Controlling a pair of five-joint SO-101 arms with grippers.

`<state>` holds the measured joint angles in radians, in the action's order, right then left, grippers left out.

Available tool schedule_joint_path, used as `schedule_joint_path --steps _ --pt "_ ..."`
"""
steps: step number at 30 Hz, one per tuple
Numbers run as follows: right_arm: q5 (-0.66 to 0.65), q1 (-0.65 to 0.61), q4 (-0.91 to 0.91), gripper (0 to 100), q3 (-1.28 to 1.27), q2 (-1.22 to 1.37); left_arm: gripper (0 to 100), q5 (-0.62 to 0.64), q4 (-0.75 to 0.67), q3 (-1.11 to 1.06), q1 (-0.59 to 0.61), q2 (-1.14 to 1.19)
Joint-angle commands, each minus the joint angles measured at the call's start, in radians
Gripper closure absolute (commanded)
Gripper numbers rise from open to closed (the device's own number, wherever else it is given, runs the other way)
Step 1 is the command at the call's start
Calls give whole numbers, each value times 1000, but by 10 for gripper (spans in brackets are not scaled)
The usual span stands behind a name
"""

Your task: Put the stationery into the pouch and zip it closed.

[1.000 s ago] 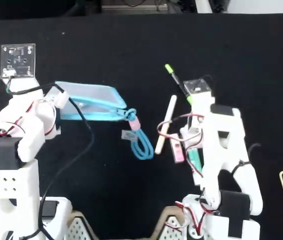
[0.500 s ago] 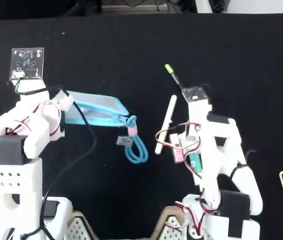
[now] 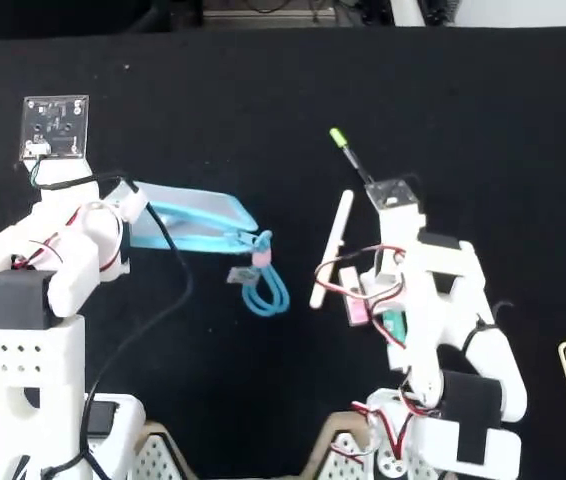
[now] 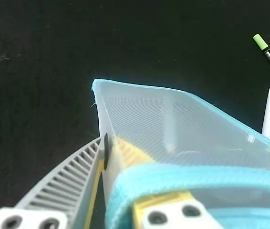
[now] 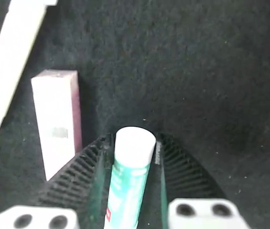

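Left side: left gripper (image 4: 109, 142) is clamped on one end of the translucent mesh pouch with light-blue trim (image 3: 191, 218). The pouch stretches away from the jaws towards the other arm. Over the last second this arm has dipped slightly and carried the pouch off its former spot. In the last half second it has hardly moved.

Off the pouch's far end hangs a blue cord loop with a pink tag (image 3: 263, 290). It has trailed along and now sits closer in under the pouch corner.

Beyond the pouch, between the two arms, a long white pen (image 3: 331, 248) lies on the black table cloth (image 3: 483, 120). A black pen with a green cap (image 3: 346, 148) lies farther out past it.

Right side: right gripper (image 5: 134, 143) is open round a green-and-white tube (image 5: 128, 183) and just starting to close, whose white end pokes out past the fingertips. A pink block eraser (image 5: 58, 121) lies just beside the jaws, untouched. This arm has come down over the tube, which still lies on the table.

Judgement: pouch presented, first item not yet in hand, and nothing is inside yet. The next step looks to be gripping the tube and feeding it in, though I cannot tell whether the pouch mouth is open. Both pens and the eraser still wait, and the zip comes last.
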<state>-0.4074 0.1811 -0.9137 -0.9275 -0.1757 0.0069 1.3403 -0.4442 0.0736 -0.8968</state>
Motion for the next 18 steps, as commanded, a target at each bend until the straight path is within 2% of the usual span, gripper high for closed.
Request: schedule_joint_path --steps 1,6,10,14,18 --pt "-3 48 -32 986 73 -25 970 -2 0 13 -5 -17" --pt "0 49 -327 986 272 -223 970 -2 -2 13 -5 -17" --pt "3 9 -493 988 412 -443 970 -2 -2 13 -5 -17" --pt "63 -71 -566 988 481 -682 970 -2 -2 13 -5 -17" --pt "133 -218 -552 988 496 -894 970 -2 -2 13 -5 -17"
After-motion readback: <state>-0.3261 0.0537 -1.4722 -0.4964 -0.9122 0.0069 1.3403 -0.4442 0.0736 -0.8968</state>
